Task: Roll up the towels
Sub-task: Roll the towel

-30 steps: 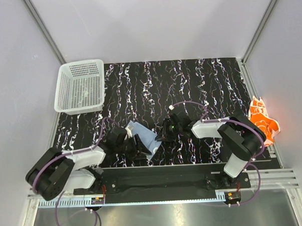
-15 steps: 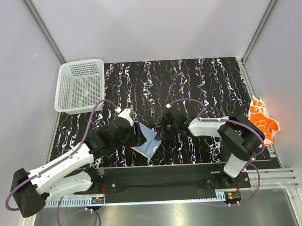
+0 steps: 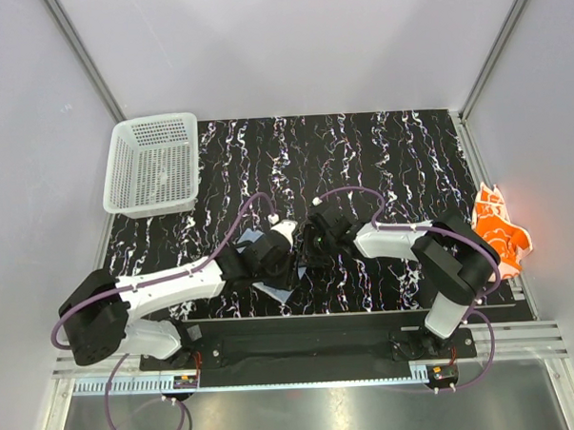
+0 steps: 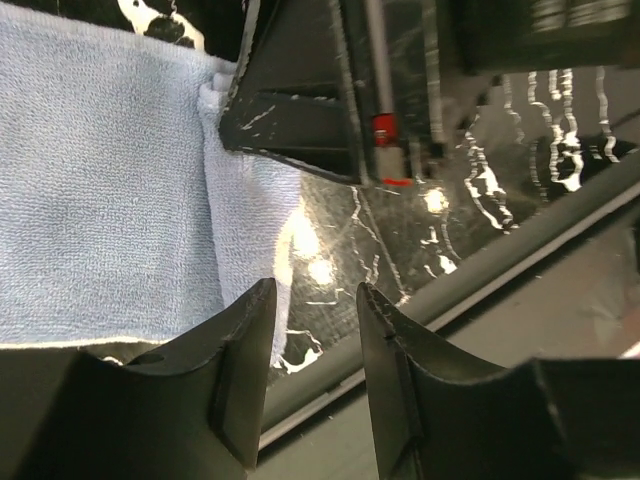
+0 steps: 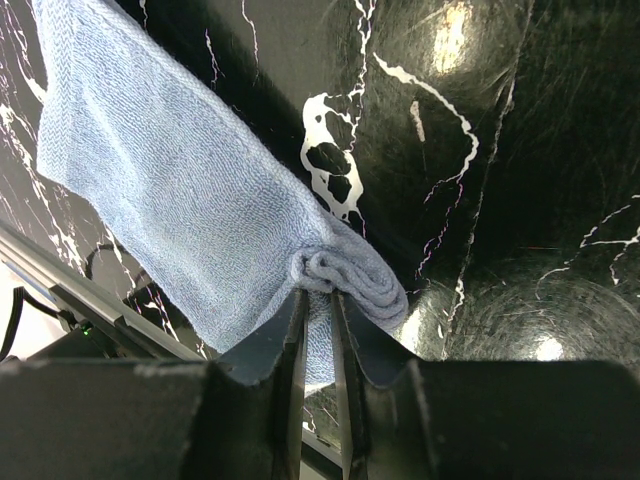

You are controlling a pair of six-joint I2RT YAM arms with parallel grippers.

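Left arm [image 3: 166,289] reached rightward; right end effector [image 5: 318,303] pinches blue towel [image 5: 180,210].

Robot test cell in a lab

Plain pale panels [image 3: 308,43] set in aluminium struts [image 3: 78,53] box in a table [image 3: 361,155] with a black, white-veined marble-look top. A left arm [image 3: 166,292] and a right arm [image 3: 403,243], white and black and trailing purple cables [image 3: 353,189], are bolted to a black rail [image 3: 302,346] along the lower edge of the frame. A white perforated basket [image 3: 151,164] sits at upper left.
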